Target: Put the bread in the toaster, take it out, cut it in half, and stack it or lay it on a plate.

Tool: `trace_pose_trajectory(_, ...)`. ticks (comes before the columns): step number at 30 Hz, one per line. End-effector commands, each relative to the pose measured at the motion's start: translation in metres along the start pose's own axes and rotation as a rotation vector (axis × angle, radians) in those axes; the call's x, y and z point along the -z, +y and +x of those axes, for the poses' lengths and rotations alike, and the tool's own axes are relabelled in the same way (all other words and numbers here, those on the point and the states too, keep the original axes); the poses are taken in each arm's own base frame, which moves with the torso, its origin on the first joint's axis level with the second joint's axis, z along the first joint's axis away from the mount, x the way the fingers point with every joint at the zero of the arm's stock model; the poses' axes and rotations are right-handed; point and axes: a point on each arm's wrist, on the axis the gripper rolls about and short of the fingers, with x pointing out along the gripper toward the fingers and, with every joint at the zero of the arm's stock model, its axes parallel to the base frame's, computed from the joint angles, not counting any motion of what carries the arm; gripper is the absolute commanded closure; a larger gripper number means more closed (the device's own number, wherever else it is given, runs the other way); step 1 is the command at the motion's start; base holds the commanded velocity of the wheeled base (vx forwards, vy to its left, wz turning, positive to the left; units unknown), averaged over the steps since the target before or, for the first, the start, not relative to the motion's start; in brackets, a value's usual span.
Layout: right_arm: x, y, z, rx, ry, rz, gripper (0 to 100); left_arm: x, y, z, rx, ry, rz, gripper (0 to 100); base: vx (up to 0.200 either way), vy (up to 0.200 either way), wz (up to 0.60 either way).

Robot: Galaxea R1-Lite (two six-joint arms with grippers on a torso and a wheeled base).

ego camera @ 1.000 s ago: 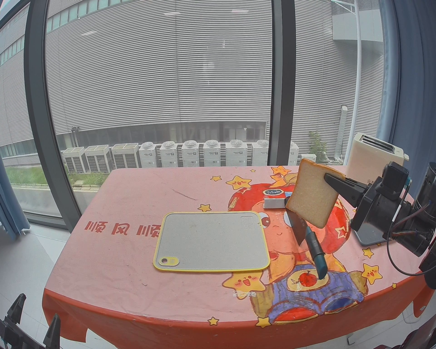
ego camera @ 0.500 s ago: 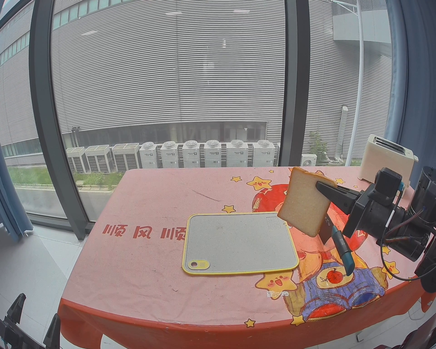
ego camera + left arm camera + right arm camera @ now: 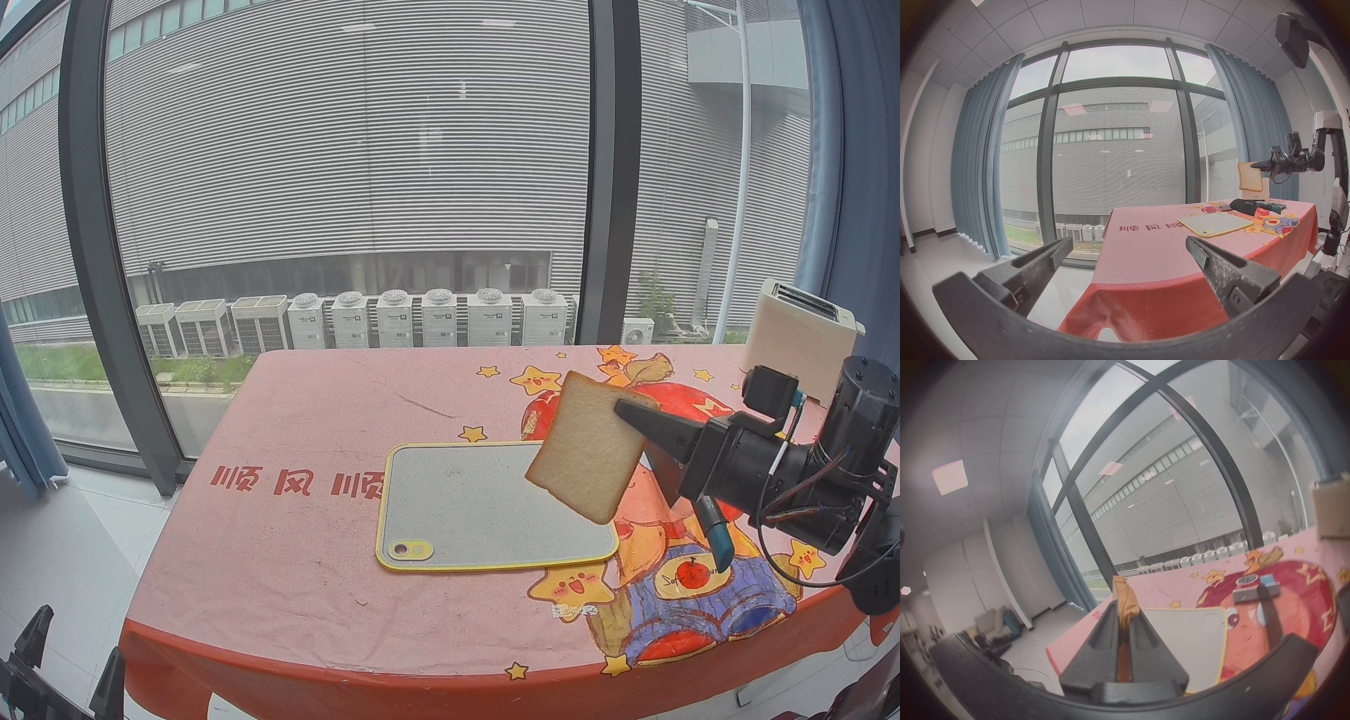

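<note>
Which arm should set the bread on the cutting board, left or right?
Right, probably: the right gripper is shut on the bread, holding it above the edge of the cutting board. The left gripper is open and short of the table.

1 ea: bread (image 3: pixel 586 448), toaster (image 3: pixel 800 339), board (image 3: pixel 469 511), knife (image 3: pixel 717 542)

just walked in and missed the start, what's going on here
The right gripper is shut on a slice of bread, holding it tilted in the air by the right end of the cutting board. A knife lies on the table right of the board, and the toaster stands at the far right corner. The left gripper is open, away from the table.
</note>
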Motion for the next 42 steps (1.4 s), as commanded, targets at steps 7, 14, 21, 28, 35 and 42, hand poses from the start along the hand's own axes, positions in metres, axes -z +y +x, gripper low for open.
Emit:
trace_pose_trajectory(7, 0.017, 0.01, 0.028, -0.093, 0.016, 0.258, 100, 0.004, 0.0, 0.001, 0.0, 0.008, 0.0, 0, 0.0, 0.0, 0.0)
trace_pose_trajectory(14, 0.023, 0.01, 0.046, -0.189, -0.068, 0.503, 100, 0.004, 0.0, 0.001, 0.0, 0.008, 0.0, 0, 0.0, 0.0, 0.0)
trace_pose_trajectory(21, 0.026, 0.004, 0.051, -0.188, -0.075, 0.604, 100, 0.004, 0.0, 0.001, 0.0, 0.008, 0.0, 0, 0.0, 0.0, 0.0)
trace_pose_trajectory(28, 0.038, 0.001, 0.061, -0.103, -0.093, 0.637, 100, 0.004, 0.0, 0.001, 0.0, 0.008, 0.0, 0, 0.0, 0.0, 0.0)
trace_pose_trajectory(35, 0.062, 0.004, 0.088, 0.021, -0.092, 0.634, 100, 0.004, 0.0, 0.001, 0.0, 0.008, 0.0, 0, 0.0, 0.0, 0.0)
trace_pose_trajectory(42, 0.058, -0.004, 0.112, 0.202, -0.148, 0.626, 100, 0.004, 0.0, 0.001, 0.0, 0.01, 0.0, 0, 0.0, 0.0, 0.0)
